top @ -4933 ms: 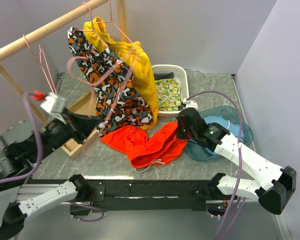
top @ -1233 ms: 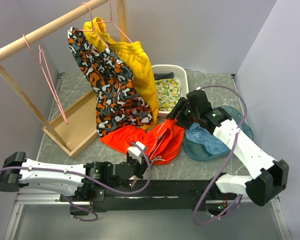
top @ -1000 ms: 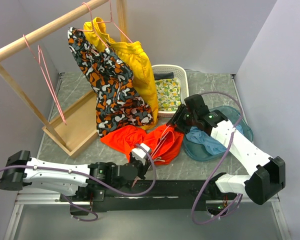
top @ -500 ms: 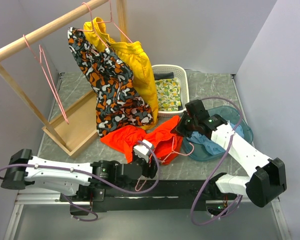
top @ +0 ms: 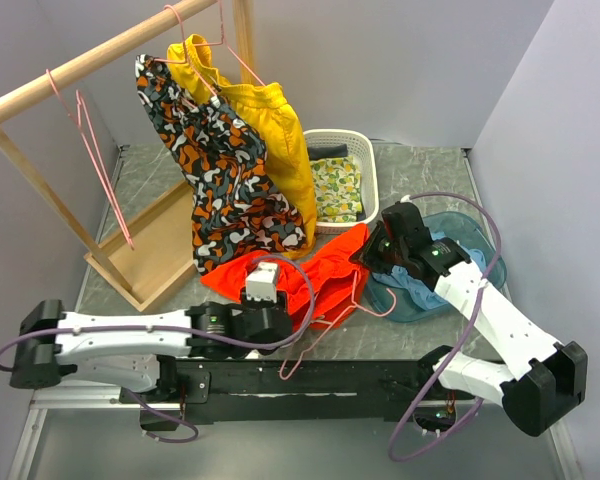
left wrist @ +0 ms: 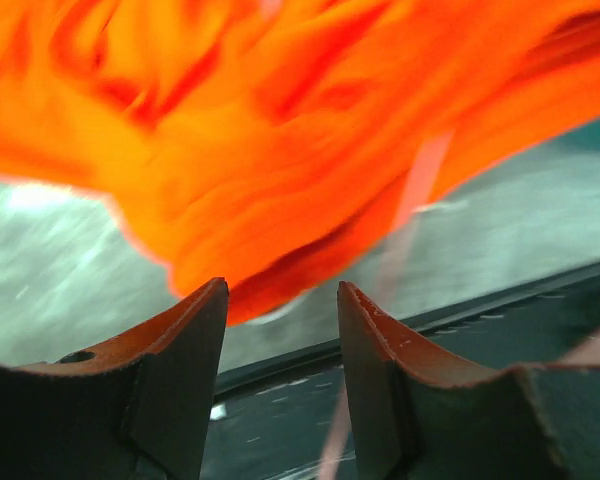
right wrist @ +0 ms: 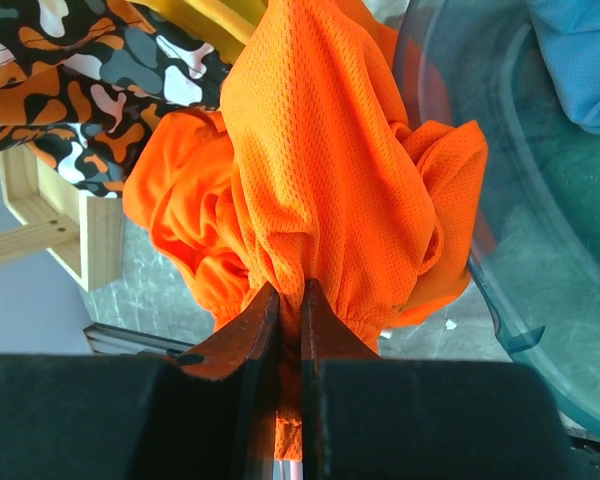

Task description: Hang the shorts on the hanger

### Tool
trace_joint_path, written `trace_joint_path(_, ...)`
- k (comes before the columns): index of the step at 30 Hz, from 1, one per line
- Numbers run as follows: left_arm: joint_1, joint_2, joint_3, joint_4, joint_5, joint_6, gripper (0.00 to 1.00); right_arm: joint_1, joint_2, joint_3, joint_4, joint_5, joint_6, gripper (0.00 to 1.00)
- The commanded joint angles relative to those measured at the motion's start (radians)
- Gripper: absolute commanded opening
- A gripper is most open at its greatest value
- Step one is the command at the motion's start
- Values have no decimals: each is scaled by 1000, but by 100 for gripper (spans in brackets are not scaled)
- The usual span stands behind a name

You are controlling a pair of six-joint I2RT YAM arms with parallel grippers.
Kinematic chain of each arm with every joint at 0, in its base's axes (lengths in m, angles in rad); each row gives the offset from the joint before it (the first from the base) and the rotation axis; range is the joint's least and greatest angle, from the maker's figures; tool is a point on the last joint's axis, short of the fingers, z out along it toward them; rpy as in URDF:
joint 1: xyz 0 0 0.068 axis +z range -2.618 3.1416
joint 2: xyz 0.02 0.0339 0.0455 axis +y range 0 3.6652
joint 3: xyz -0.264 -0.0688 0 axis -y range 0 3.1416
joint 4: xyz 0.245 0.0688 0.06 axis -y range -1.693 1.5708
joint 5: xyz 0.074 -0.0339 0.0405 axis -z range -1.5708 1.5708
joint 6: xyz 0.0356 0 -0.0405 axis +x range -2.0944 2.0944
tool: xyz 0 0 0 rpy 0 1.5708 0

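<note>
Since half a sec ago the L gripper (left wrist: pixel 280 290) has slid left & a bit farther in, up to the shorts (top: pixel 315 280). The R gripper (right wrist: pixel 290 292) has tugged its bit of cloth a little higher. R gripper: fingers squeezed together on a fold of the shorts, which hang from it in a bunch. L gripper: fingers apart, nothing between them, w/ blurry orange cloth right in front.

The rest of the shorts sits in a heap on the counter (top: pixel 420 170), between the 2 arms. The pink hanger (top: pixel 356 290) is at the shorts' near edge. Its thin wire runs down past the counter's front edge.

Just right of the shorts is a see-through blue tray (top: pixel 485 265) w/ a blue cloth (top: pixel 420 280) in it. Behind hang the camo shorts (top: pixel 220 170) & yellow shorts (top: pixel 280 130) on a wood rack (top: pixel 80 65). A white basket (top: pixel 365 150) sits at the back.
</note>
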Motion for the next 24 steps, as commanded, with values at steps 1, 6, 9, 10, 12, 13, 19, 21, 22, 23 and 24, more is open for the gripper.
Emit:
trace_joint_path(1, 30, 52, -12, -157, 59, -143, 53, -3, -17, 42, 29, 39, -22, 0)
trace_joint_path(6, 82, 109, -34, -111, 82, -119, 55, -5, -17, 51, 27, 39, -25, 0)
trace_joint_path(9, 112, 149, -48, -68, 104, -93, 54, -5, -18, 60, 19, 46, -26, 0)
trace_joint_path(10, 116, 160, -49, -57, 115, -86, 54, -5, -17, 68, 16, 49, -26, 0)
trace_joint_path(12, 125, 184, -57, -39, 119, -82, 53, -3, -21, 71, 19, 49, -16, 0)
trace_joint_path(13, 127, 190, -61, -10, 121, -73, 52, -5, -21, 76, 21, 45, -11, 0)
trace_joint_path(19, 138, 197, -55, -1, 128, -74, 1, -5, 15, 161, -20, 93, 32, 0)
trace_joint_path(21, 138, 155, -63, 10, 168, -57, 1, -9, 38, 232, -48, 172, 58, 0)
trace_joint_path(22, 136, 139, -68, 13, 182, -42, 1, -12, 48, 253, -65, 186, 66, 0)
trace_joint_path(23, 136, 105, -66, 6, 194, -40, 1, -14, 64, 276, -73, 201, 72, 0)
trace_joint_path(24, 136, 89, -68, -2, 217, -39, 1, -15, 71, 316, -79, 233, 85, 0)
